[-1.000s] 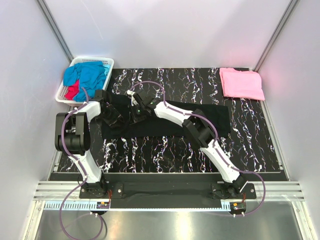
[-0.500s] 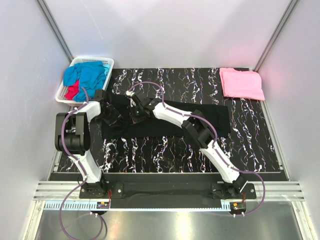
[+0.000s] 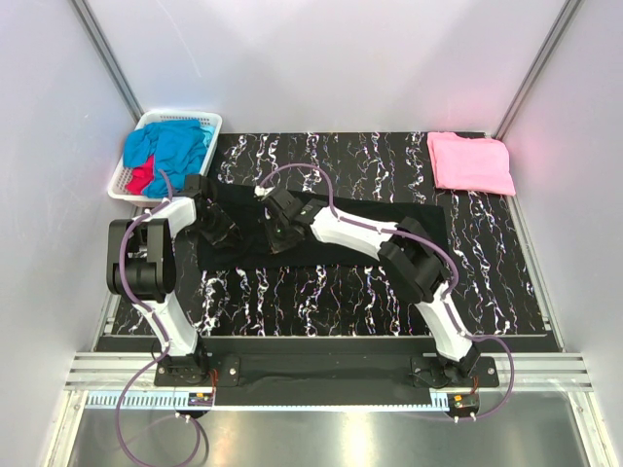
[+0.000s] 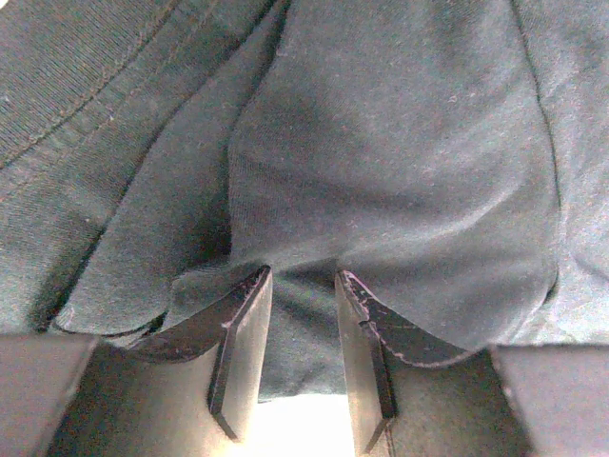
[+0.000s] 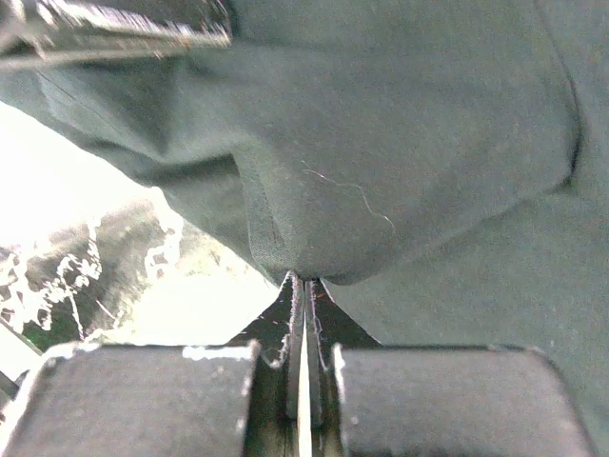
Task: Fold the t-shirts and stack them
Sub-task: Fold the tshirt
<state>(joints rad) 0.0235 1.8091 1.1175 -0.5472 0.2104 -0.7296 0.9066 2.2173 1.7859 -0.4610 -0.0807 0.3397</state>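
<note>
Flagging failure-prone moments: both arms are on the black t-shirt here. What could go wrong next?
1. The right fingers pinch only a thin fold of the black t-shirt at their very tips; a pull may slip it free.
2. The left fingers are parted over the cloth, and both grippers sit close together near the shirt's left end. The long free part may drag and crease rather than fold flat.

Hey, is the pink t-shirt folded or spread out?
Folded: the pink t-shirt lies as a compact, neat rectangle with straight edges and no sleeves showing.
</note>
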